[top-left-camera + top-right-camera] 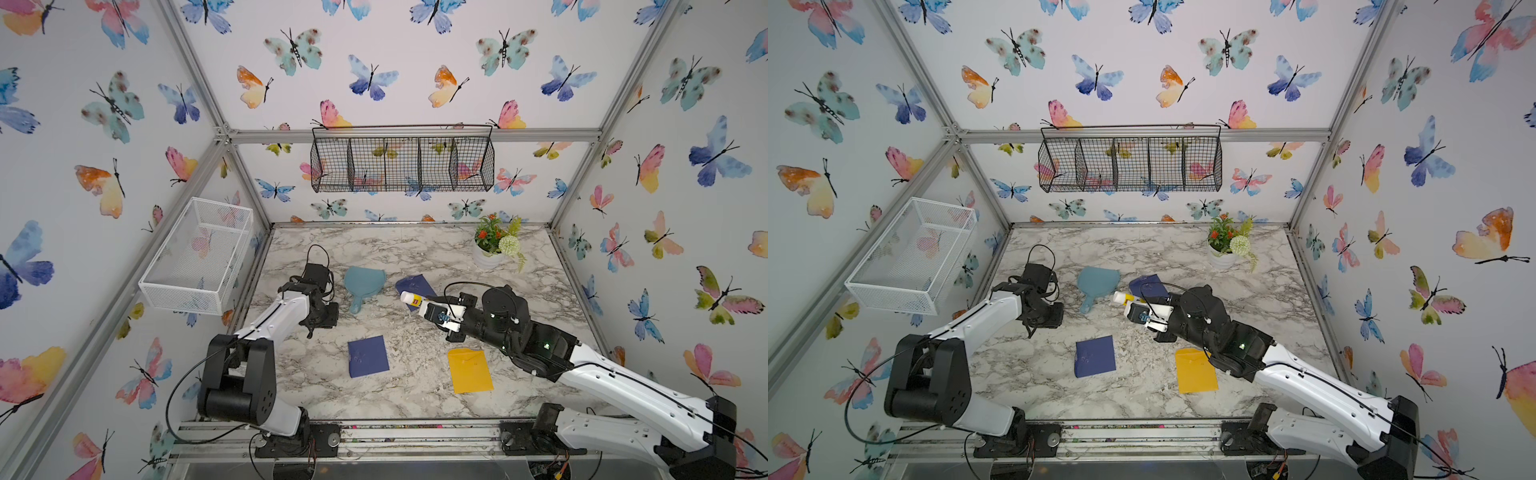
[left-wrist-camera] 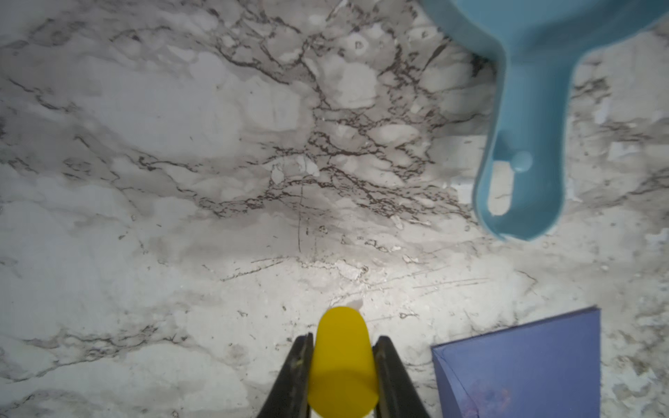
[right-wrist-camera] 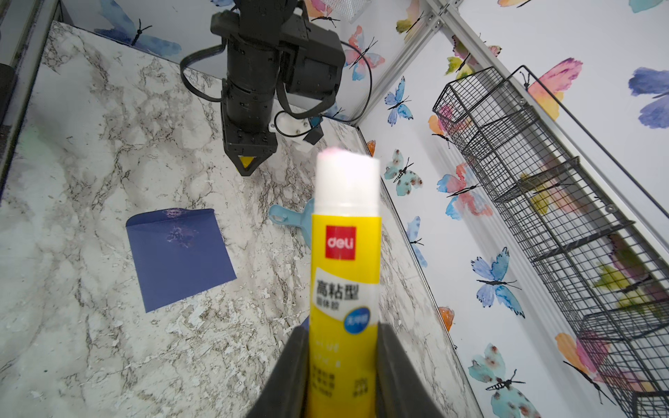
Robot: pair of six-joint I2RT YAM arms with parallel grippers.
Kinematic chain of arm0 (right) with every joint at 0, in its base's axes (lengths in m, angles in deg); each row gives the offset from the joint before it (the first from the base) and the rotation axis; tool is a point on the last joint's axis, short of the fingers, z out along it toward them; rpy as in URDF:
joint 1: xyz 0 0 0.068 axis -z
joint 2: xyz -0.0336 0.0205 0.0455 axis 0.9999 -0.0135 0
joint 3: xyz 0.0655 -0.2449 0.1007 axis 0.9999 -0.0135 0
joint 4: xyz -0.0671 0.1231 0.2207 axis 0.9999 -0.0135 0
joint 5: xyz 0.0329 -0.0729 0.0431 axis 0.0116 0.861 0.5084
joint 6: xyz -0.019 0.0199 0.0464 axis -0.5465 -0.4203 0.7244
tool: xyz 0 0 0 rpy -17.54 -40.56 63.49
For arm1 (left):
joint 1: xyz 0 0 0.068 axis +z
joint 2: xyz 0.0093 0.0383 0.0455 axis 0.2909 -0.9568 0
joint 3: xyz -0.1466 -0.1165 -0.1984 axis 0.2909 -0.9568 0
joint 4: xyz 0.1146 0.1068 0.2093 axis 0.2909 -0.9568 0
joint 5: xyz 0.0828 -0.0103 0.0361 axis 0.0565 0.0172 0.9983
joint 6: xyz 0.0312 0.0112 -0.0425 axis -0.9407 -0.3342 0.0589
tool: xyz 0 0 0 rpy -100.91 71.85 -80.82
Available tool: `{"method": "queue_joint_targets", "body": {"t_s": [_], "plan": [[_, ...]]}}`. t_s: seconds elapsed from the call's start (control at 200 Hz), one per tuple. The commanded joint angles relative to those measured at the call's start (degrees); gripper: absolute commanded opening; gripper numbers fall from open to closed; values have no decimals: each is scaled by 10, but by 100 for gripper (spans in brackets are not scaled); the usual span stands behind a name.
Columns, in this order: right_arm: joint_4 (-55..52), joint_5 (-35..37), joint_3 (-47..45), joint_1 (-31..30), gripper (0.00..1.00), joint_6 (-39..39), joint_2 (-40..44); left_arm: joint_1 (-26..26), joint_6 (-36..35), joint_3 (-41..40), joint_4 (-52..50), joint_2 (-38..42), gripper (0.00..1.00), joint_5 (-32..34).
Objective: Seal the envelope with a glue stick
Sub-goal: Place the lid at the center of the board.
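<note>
— Where's your glue stick (image 3: 345, 275)?
— Above the table (image 3: 72, 181), pinched in your right gripper (image 3: 344, 347): yellow, white neck bared. Top views hide the yellow cap (image 2: 342, 376); the left wrist view shows your left gripper (image 2: 342, 347) clamping it.

Both arms pair glossy white shells with matte black joints. The left arm (image 1: 282, 309), lower left in both top views, trails a thin black cable (image 1: 174, 390) in a wide loop. The right arm (image 1: 623, 386), lower right, shows small dark screw holes and green lights. The left pincer (image 2: 342, 342) and right pincer (image 3: 342, 331) end in black wedge-shaped jaws.
</note>
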Motion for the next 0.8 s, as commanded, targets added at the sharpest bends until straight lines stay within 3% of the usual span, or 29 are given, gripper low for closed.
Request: {"method": "queue_joint_targets", "body": {"t_s": [0.0,0.661,0.796], "plan": [[-4,-5,7,0,3,9,3,8,-10,9,23,-23,14,39],[1,-4,5,0,3,1,-2,13,-21,21,33,-87,37,29],[1,-2,4,0,2,1,1,12,-21,22,31,-90,45,26]]}}
